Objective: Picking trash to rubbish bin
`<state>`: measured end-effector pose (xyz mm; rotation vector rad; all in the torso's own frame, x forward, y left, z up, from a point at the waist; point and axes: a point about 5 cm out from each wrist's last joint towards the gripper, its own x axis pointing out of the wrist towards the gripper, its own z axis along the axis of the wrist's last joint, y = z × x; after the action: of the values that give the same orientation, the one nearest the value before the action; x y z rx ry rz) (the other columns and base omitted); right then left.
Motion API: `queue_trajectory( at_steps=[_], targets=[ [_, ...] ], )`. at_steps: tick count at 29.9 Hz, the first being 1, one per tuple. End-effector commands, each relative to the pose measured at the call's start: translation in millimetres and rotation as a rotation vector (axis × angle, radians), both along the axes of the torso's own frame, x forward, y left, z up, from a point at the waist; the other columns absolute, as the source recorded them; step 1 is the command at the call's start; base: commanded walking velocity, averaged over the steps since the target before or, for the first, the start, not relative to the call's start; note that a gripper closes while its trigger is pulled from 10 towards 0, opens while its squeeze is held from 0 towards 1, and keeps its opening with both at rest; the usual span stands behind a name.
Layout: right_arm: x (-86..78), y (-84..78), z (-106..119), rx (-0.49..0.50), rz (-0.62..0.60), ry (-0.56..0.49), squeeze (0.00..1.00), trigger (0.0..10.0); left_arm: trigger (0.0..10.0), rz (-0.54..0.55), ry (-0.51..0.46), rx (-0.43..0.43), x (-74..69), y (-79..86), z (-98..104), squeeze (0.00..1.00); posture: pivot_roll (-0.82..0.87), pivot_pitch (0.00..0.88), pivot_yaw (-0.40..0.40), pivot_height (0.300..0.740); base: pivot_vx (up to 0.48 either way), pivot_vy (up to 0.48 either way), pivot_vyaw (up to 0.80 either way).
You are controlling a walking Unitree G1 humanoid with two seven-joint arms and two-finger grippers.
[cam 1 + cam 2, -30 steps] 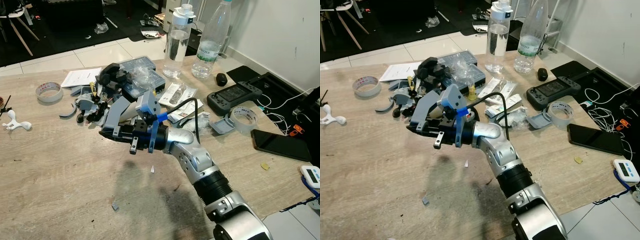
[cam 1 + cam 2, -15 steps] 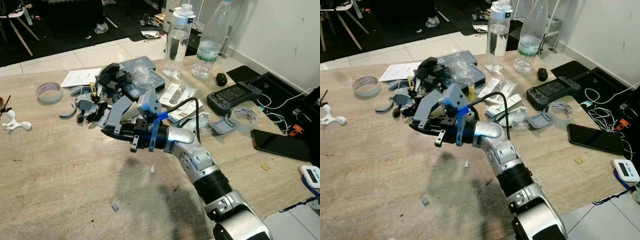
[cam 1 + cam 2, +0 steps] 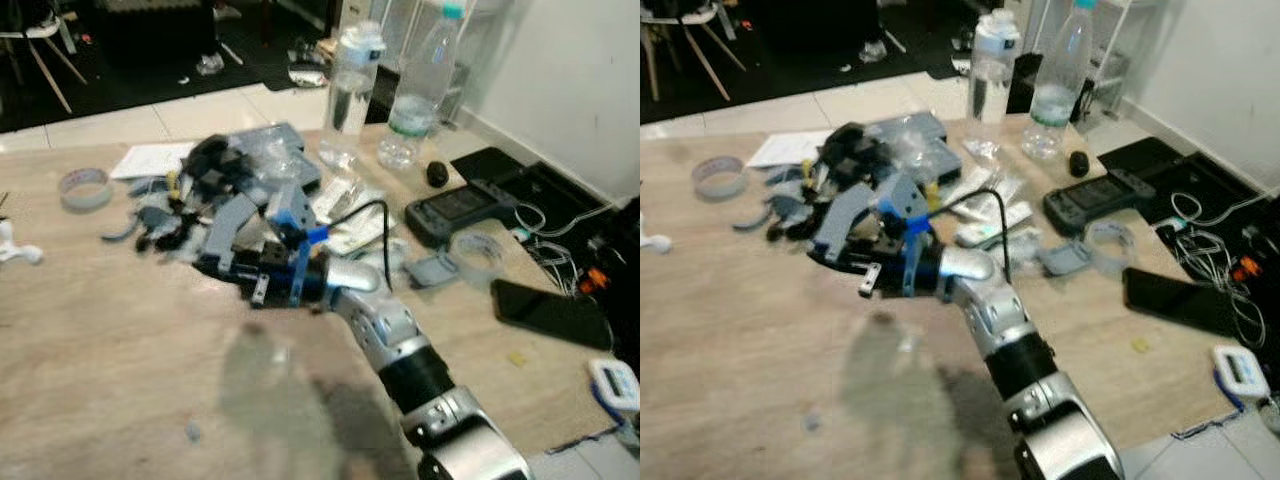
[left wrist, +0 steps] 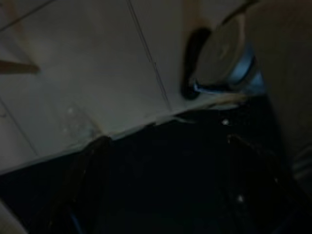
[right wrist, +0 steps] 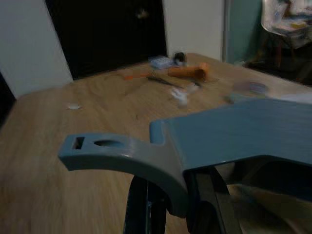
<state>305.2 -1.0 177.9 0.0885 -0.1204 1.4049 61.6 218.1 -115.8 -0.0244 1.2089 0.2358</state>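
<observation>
- Right gripper (image 3: 222, 262) is up over the table (image 3: 90, 340), fingers clamped on a grey plastic piece (image 3: 232, 218) that sticks out ahead and above them.
- The right wrist view confirms it: the grey piece (image 5: 204, 141) sits across the black fingers (image 5: 146, 204), flat panel to one side, hooked tab jutting out the other way.
- So the trash is in hand, held in the air just beside the clutter pile (image 3: 200, 185), not resting on the wood.
- Left arm hangs idle; its wrist view is dark, showing floor tiles (image 4: 87, 73) and little else, so I cannot tell how its fingers stand.
- No bin can be made out in these views, so my read is that the job now is carry, not grab.
- To do it well: keep the squeeze firm. The piece is wide and gripped near one edge, so I'd expect it to want to pivot if the wrist swings fast.
- Lift clear before turning; bottles (image 3: 352, 90), a tape roll (image 3: 478, 243) and a game controller (image 3: 460, 210) are near enough for the arm or cable to sweep.
- Head views are blurred, which suggests the body is in motion, so slow, steady wrist work is the safe call.
- Release only once the piece is well over the bin's mouth.
</observation>
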Motion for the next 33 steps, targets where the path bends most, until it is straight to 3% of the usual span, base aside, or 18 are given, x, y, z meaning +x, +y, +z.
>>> queue_trajectory(
  at_steps=[1, 4, 26, 29, 33],
  targets=[
    [0.3, -0.3, 0.8, -0.006, -0.005, -0.008, 0.0, 10.0, 10.0, -0.008, -0.012, -0.021, 3.6, -5.2, -0.3, 0.0, 0.07, 0.05, -0.048, 0.74, 0.0, -0.412, 0.0],
    [0.2, -0.2, 0.6, -0.005, -0.006, -0.006, 0.0, 10.0, 10.0, -0.008, -0.011, -0.019, 3.4, -5.1, -0.3, 0.0, 0.07, 0.05, -0.048, 0.74, 0.0, -0.39, 0.0],
    [0.7, -1.4, -0.6, -0.011, -0.023, 0.011, 0.0, 10.0, 10.0, 0.006, -0.007, -0.022, 0.5, -6.4, -1.0, 0.0, 0.07, 0.06, -0.052, 0.74, 0.0, 0.0, 0.0],
    [9.2, -2.3, -1.8, -0.031, -0.108, 0.032, 0.0, 10.0, 10.0, 0.006, -0.006, -0.023, -0.1, -7.2, -1.2, 0.0, 0.07, 0.062, -0.053, 0.74, 0.0, 0.0, 0.0],
    [10.9, -2.6, -2.2, -0.037, -0.128, 0.032, 0.0, 10.0, 10.0, 0.005, -0.005, -0.023, -0.3, -7.3, -1.2, 0.0, 0.07, 0.062, -0.053, 0.74, 0.0, 0.0, 0.0]
  ],
)
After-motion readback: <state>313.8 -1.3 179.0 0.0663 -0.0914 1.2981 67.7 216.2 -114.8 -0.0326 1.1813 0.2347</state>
